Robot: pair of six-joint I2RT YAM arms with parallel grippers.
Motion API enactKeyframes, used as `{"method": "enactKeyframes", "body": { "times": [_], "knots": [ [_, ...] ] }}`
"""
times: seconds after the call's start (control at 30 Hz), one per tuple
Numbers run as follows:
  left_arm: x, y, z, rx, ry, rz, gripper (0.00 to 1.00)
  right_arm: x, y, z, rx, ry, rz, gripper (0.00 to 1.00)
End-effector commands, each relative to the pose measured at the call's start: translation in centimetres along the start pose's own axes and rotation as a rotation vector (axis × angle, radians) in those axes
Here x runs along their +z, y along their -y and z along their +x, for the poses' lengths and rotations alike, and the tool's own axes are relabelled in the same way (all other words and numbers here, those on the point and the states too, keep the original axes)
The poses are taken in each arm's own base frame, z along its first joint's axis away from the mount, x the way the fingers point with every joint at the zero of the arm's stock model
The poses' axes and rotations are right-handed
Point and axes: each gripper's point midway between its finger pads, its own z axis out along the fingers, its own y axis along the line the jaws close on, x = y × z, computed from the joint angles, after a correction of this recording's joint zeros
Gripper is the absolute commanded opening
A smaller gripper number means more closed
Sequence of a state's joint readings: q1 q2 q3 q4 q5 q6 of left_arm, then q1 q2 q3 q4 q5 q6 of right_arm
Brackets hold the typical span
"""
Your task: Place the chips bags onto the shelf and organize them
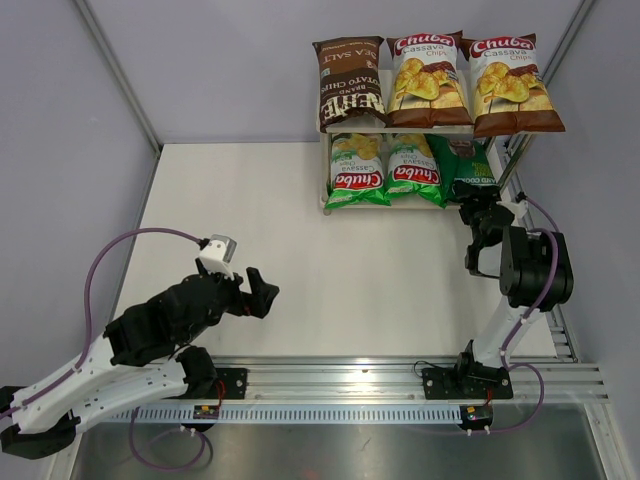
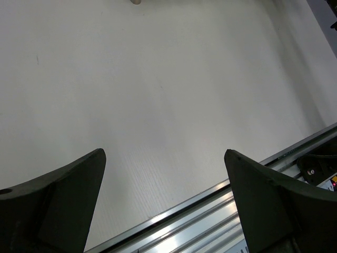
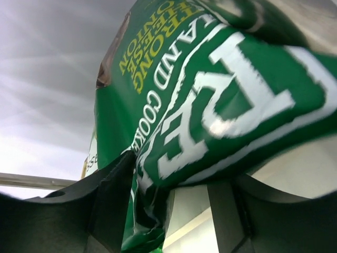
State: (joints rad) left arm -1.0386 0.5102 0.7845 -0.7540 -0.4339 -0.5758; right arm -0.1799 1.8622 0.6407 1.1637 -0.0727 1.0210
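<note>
The black two-finger right gripper [image 1: 478, 205] sits at the near edge of the lower board of the shelf [image 1: 430, 129], a small two-tier rack w/ pale beige wooden boards and thin metal legs, at the board's right end; the glossy dark green REAL bag [image 3: 210, 105] lies on that lower board in the right-hand slot, its near bottom edge hanging btwn the gripper's fingers; in the right wrist view the jaws stand parted, not clamped on the bag; the bag's crimped corner touches the finger on the left of that view [image 3: 105, 200], a pale strip of gap shows btwn that corner and the other finger, and the bag's belly bulges just above both; on the same board, one green-and-white Chuba bag [image 1: 413, 168] lies in the middle, touching the REAL bag, w/ a second one [image 1: 357, 172] at the left end; on the top board, a dark brown Kettle Sea Salt bag [image 1: 350, 85] is at the left, its print upside down in the top view; a brown-and-white Chuba bag [image 1: 428, 78] is in the middle and another [image 1: 510, 85] at the right; the black left gripper [image 2: 164, 153] hovers over the white table [image 2: 158, 79], well apart from the shelf, jaws spread wide, only bare table surface and a metal rail showing btwn its fingers.
</note>
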Motion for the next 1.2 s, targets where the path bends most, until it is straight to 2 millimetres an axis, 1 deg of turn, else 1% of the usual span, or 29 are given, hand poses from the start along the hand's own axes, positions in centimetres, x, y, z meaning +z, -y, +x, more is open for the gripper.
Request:
{"method": "enactKeyframes", "body": {
  "times": [0.0,0.1,0.13,0.2,0.23,0.27,0.3,0.37,0.4,0.43,0.47,0.5,0.53,0.57,0.6,0.63,0.67,0.7,0.73,0.77,0.8,0.83,0.87,0.9,0.93,1.0,1.03,1.13,1.17],
  "knots": [
    [-0.2,0.1,-1.2,-0.022,0.047,0.002,0.99,-0.8,-1.8,-0.8,-0.026,0.004,-0.023,0.71],
    [-0.4,-0.7,-1.2,-0.033,0.048,-0.043,0.99,-1.5,-1.6,-1.3,-0.033,0.008,0.021,0.75],
    [-0.5,-0.9,-1.4,-0.035,0.050,-0.057,0.99,-1.9,-2.2,-1.9,-0.033,0.021,0.012,0.78],
    [-0.4,-1.7,-1.3,-0.030,0.045,-0.105,0.99,-2.5,-1.9,-2.0,-0.030,0.013,0.043,0.80],
    [-0.4,-1.9,-1.3,-0.035,0.041,-0.125,0.99,-2.8,-2.5,-2.7,-0.032,0.025,0.037,0.85],
    [-0.6,-2.3,-1.9,-0.042,0.056,-0.153,0.99,-3.1,-2.5,-2.9,-0.034,0.023,0.048,0.86],
    [-0.7,-2.8,-1.7,-0.031,0.041,-0.184,0.99,-3.4,-2.4,-3.0,-0.030,0.017,0.062,0.87],
    [-0.4,-3.6,-1.7,-0.011,0.023,-0.256,0.99,-4.8,-1.6,-3.1,-0.011,-0.009,0.133,0.94],
    [-0.5,-4.5,-2.1,-0.003,0.034,-0.313,0.99,-5.7,-0.6,-2.3,0.000,-0.052,0.187,0.97],
    [-0.2,-5.1,-2.3,0.003,0.027,-0.361,0.99,-6.6,-2.0,-2.7,-0.016,-0.055,0.162,0.97],
    [0.1,-5.3,-2.3,0.003,0.013,-0.374,0.99,-7.5,-2.1,-2.4,-0.029,-0.079,0.170,0.99],
    [0.3,-5.2,-2.9,0.008,0.014,-0.369,0.99,-8.7,-1.3,-1.3,-0.063,-0.146,0.217,1.00],
    [0.6,-6.6,-3.4,-0.024,0.022,-0.419,0.99,-9.8,-3.2,-1.8,-0.087,-0.155,0.178,0.99],
    [1.3,-6.6,-3.2,-0.041,-0.011,-0.399,0.99,-10.5,-4.0,-1.8,-0.108,-0.177,0.171,1.00],
    [2.0,-6.8,-3.8,-0.045,-0.003,-0.380,0.99,-12.4,-4.9,-1.1,-0.139,-0.240,0.163,0.99],
    [2.2,-9.0,-4.7,-0.114,0.011,-0.426,0.99,-13.1,-6.0,-1.1,-0.150,-0.262,0.138,1.00],
    [2.9,-7.5,-4.4,-0.154,-0.030,-0.303,0.99,-13.8,-7.4,-1.1,-0.158,-0.277,0.101,0.99],
    [3.4,-8.1,-5.3,-0.171,0.004,-0.288,0.99,-15.1,-7.6,-0.2,-0.167,-0.337,0.108,0.99],
    [3.1,-10.1,-6.1,-0.222,0.041,-0.343,0.99,-16.2,-9.6,-0.8,-0.188,-0.333,0.068,0.99],
    [2.9,-11.1,-6.4,-0.246,0.062,-0.379,0.99,-16.9,-10.5,-0.9,-0.212,-0.343,0.050,0.99],
    [2.5,-12.0,-6.6,-0.262,0.077,-0.417,0.99,-18.5,-11.0,-0.5,-0.251,-0.381,0.048,0.99],
    [1.9,-13.2,-6.8,-0.283,0.096,-0.467,0.99,-19.2,-13.0,-1.1,-0.285,-0.375,0.005,0.99],
    [1.4,-14.0,-7.0,-0.282,0.113,-0.509,0.99,-19.9,-13.9,-1.4,-0.317,-0.381,-0.011,0.99],
    [0.7,-14.3,-7.2,-0.268,0.132,-0.529,0.99,-21.2,-13.9,-1.3,-0.374,-0.411,0.006,0.99],
    [0.2,-14.5,-7.3,-0.254,0.141,-0.547,0.99,-22.0,-15.8,-2.0,-0.413,-0.402,-0.035,1.00],
    [-1.5,-15.0,-7.3,-0.214,0.161,-0.598,0.99,-23.8,-16.1,-2.6,-0.491,-0.400,-0.011,0.99],
    [-2.1,-15.0,-7.4,-0.195,0.171,-0.601,0.99,-24.6,-17.4,-1.7,-0.519,-0.421,-0.059,0.99],
    [-4.0,-14.6,-7.4,-0.140,0.198,-0.600,0.99,-26.1,-18.7,-0.6,-0.607,-0.459,-0.122,0.99],
    [-4.3,-14.3,-7.2,-0.127,0.209,-0.583,0.99,-26.8,-19.0,0.4,-0.638,-0.495,-0.144,0.99]
  ]
}}
